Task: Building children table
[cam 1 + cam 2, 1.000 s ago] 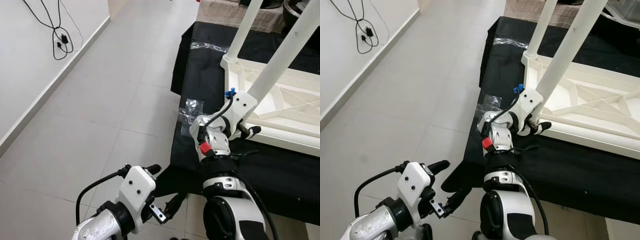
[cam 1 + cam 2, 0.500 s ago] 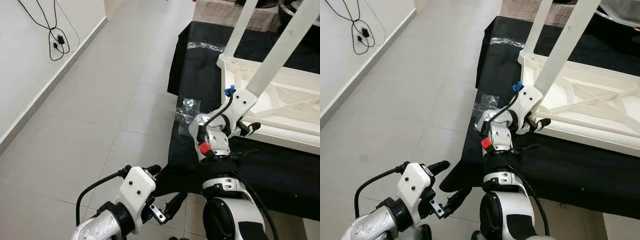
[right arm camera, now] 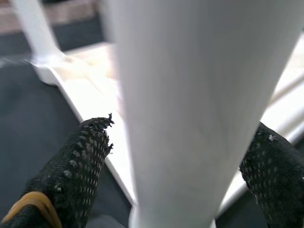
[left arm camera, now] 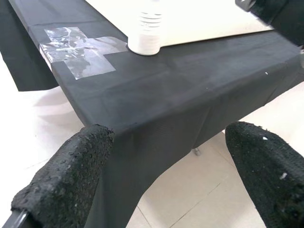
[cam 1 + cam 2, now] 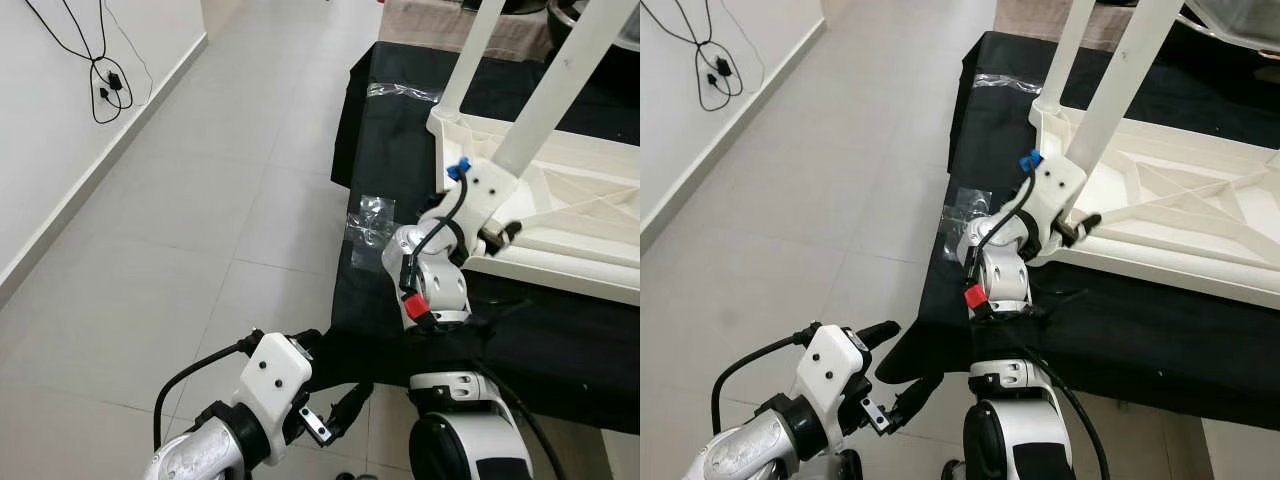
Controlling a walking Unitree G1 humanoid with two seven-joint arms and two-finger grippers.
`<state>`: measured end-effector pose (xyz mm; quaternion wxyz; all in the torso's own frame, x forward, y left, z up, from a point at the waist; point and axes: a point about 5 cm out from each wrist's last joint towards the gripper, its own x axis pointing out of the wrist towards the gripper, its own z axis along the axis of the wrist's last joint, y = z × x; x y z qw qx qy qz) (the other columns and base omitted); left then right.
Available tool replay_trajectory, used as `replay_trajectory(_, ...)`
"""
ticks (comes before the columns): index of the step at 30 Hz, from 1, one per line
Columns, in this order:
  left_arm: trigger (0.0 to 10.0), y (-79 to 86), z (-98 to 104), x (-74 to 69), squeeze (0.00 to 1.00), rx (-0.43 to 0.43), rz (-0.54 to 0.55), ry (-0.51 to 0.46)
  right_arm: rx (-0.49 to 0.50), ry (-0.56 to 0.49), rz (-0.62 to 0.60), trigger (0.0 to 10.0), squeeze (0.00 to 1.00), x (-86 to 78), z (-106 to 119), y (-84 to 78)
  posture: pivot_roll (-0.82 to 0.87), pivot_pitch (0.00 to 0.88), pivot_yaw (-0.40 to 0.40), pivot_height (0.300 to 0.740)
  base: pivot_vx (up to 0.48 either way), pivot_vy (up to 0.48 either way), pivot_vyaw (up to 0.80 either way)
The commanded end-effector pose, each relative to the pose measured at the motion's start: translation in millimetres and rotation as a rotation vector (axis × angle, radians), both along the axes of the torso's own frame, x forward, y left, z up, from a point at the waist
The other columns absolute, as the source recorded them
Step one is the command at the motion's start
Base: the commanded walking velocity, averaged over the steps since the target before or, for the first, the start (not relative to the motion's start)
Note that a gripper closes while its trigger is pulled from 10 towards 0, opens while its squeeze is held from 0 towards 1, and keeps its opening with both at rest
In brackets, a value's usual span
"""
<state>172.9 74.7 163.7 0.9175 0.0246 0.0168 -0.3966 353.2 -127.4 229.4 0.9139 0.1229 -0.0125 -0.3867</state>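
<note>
The right pincer (image 5: 1072, 226) is set about the lower part of the near table leg (image 5: 1110, 105), and in the right wrist view one black finger (image 3: 78, 166) is seen on each side of the white tube (image 3: 190, 95); whether the pads are actually pressed to it cannot be told, so the grip is left undecided. The leg is seated at the near corner of the white tabletop (image 5: 1180, 200), which lies upside down, its ribbed underside shown, on the black-draped bench (image 5: 1120, 340). A second leg (image 5: 1072, 45) is already stood at the far corner. Pieces of clear plastic wrap (image 5: 372, 222) lie on the cloth near the bench edge, just beside the right wrist. The left pincer (image 5: 335, 412) is held about level with the bench top, by its near edge, well apart from the work, with its fingers (image 4: 66, 185) spread wide and nothing between them. The leg is judged to be a light, stiff, hollow plastic tube with a smooth, rather slippery skin; a hold low down, close to the socket, is thought best, so that it can be turned or pressed home without the long upper end levering sideways. The tabletop is likely light enough to slide on the cloth if pushed hard.
</note>
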Motion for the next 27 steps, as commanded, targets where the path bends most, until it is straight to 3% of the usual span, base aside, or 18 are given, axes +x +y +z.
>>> replay_trajectory(1,10.0,-0.9,-6,-1.3,0.00,0.013,-0.006,0.016,0.060,0.123,0.063,10.0,0.00,-16.2,-40,20.8,0.14,0.180,-0.101,0.740,0.000,0.000,0.00)
replay_trajectory(10,10.0,-0.3,-7,-0.7,0.00,0.013,-0.006,0.015,0.023,0.133,0.126,10.0,0.00,-27.4,-44,25.1,0.13,0.178,-0.102,0.740,0.000,0.000,0.00)
replay_trajectory(17,10.0,0.5,-7,-0.2,0.00,0.012,-0.002,0.014,-0.021,0.136,0.139,10.0,0.00,-33.8,-42,17.6,0.13,0.179,-0.101,0.740,0.000,0.000,0.00)
replay_trajectory(27,10.0,0.5,-7,0.1,0.00,0.011,0.000,0.010,-0.014,0.138,0.222,10.0,0.00,-40.5,-44,18.7,0.13,0.177,-0.101,0.740,0.000,0.000,0.00)
